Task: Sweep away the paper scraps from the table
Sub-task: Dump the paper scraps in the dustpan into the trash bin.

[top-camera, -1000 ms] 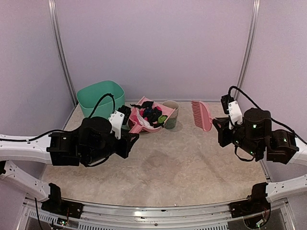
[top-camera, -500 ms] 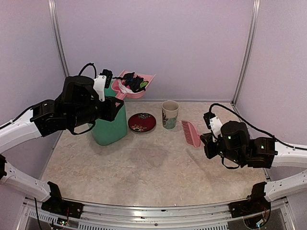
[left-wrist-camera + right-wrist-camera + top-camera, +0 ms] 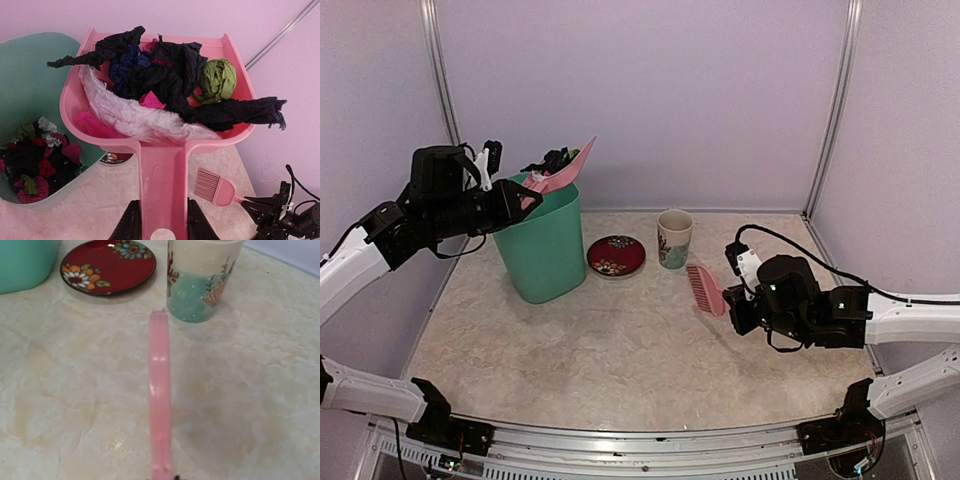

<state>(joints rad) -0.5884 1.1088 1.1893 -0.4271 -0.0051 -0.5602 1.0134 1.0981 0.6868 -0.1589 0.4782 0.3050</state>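
Note:
My left gripper [image 3: 162, 226] is shut on the handle of the pink dustpan [image 3: 162, 175]. The pan is loaded with paper scraps [image 3: 165, 80], mostly black, with white, pink, blue and green ones. In the top view the dustpan [image 3: 567, 168] is tilted over the rim of the green bin [image 3: 542, 245], held by the left gripper [image 3: 517, 195]. More scraps [image 3: 35, 162] lie inside the bin. My right gripper [image 3: 732, 300] is shut on the pink brush [image 3: 703, 288], low over the table [image 3: 650, 350]. The brush shows edge-on in the right wrist view [image 3: 160, 390].
A red flowered plate [image 3: 615, 255] lies right of the bin, and a patterned cup [image 3: 673, 238] stands beside it, just beyond the brush tip. Walls enclose the table at the back and sides; a metal rail runs along the front.
My left arm has lifted the loaded dustpan from the table, swung it left and tilted it over the bin. My right arm has brought the brush left and nearer.

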